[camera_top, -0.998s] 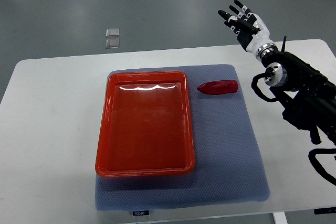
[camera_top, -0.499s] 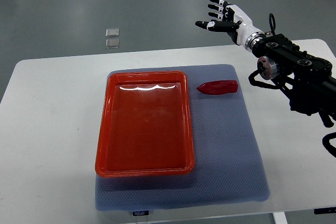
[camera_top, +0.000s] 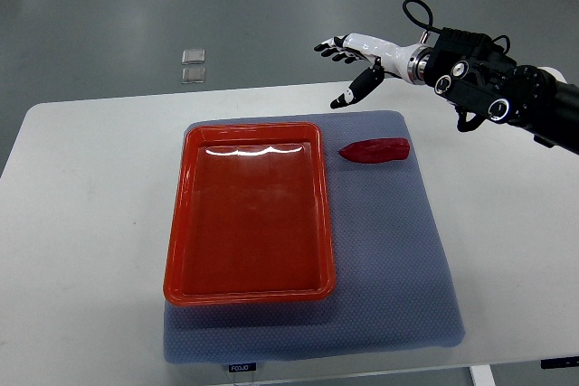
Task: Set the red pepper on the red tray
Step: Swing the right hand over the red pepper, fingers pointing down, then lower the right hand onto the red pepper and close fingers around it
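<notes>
A glossy red pepper (camera_top: 375, 150), long and tapered with its narrow tip pointing toward the left of the frame, lies on a blue-grey textured mat (camera_top: 398, 259) a little right of centre in the upper half of the picture. It sits just beside the upper right corner of a shallow red plastic tray (camera_top: 176, 223), apart from the tray's rim and outside it. The tray is rectangular with rounded corners, lies on the left part of the same mat, and holds nothing; a strip of light glints along its inner top edge.

The mat is spread on a white table (camera_top: 81, 223) with rounded corners that fills the lower part of the frame.

The right hand (camera_top: 351, 56), white with black fingertips, reaches in from the right edge on a black arm (camera_top: 498, 88) in the upper right of the frame. Its fingers are spread and extended, pointing toward the left, with the thumb angled down toward the mat's top edge, and it holds nothing. It appears above and slightly left of the pepper in the picture, clear of it.

On the grey floor (camera_top: 271, 6) beyond the table, in the upper left of the frame, lie 2 small pale square tiles (camera_top: 194, 65), one just above the other.
</notes>
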You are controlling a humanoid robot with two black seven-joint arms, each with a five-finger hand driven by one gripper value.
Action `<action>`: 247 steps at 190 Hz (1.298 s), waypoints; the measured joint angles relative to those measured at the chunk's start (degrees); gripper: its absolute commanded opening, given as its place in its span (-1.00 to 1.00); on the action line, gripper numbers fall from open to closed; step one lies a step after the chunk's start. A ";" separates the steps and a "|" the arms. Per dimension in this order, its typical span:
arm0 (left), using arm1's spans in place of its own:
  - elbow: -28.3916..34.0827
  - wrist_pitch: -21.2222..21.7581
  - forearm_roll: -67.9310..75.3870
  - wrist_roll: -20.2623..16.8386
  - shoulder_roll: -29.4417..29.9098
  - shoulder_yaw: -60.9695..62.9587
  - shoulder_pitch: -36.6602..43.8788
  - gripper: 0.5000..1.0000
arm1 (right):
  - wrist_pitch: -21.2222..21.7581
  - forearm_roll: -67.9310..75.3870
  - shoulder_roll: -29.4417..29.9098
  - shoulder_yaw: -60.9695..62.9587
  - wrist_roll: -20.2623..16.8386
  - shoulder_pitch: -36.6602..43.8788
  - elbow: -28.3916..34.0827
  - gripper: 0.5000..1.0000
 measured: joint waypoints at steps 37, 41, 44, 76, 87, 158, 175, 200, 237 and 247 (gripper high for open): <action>0.00 0.00 0.00 0.00 0.00 0.00 -0.01 1.00 | 0.37 -6.22 -1.46 -9.38 -0.07 2.19 2.94 0.69; 0.00 0.00 0.00 0.00 0.00 0.00 -0.01 1.00 | 0.33 -6.68 -1.51 -10.27 -0.09 2.32 3.14 0.69; 0.00 0.00 0.00 0.00 0.00 0.00 -0.01 1.00 | 0.31 -6.95 -1.54 -10.89 -0.11 2.44 3.26 0.69; 0.00 0.00 0.00 0.00 0.00 0.00 -0.02 1.00 | 0.78 -7.98 -1.61 -17.28 -0.42 3.10 5.29 0.69; 0.00 0.00 0.00 0.00 0.00 0.00 -0.01 1.00 | 0.83 -8.25 -1.63 -18.84 -1.15 3.19 6.00 0.69; 0.00 0.00 0.01 0.00 0.00 0.00 -0.02 1.00 | 0.03 -7.53 -0.62 -20.00 -10.40 2.52 6.47 0.67; 0.00 0.00 0.01 0.00 0.00 0.00 -0.01 1.00 | -0.05 -6.40 -0.56 -19.83 -12.63 2.51 6.49 0.67; 0.00 0.00 0.01 0.00 0.00 0.00 -0.01 1.00 | 0.02 -3.27 -0.55 -19.80 -14.63 2.91 6.53 0.67; 0.00 0.00 0.01 0.00 0.00 0.00 -0.02 1.00 | -0.03 0.38 -0.36 -19.80 -15.46 2.91 8.24 0.65; 0.00 0.00 0.01 0.00 0.00 0.00 -0.02 1.00 | -0.21 0.51 -0.14 -19.80 -15.50 2.68 8.47 0.63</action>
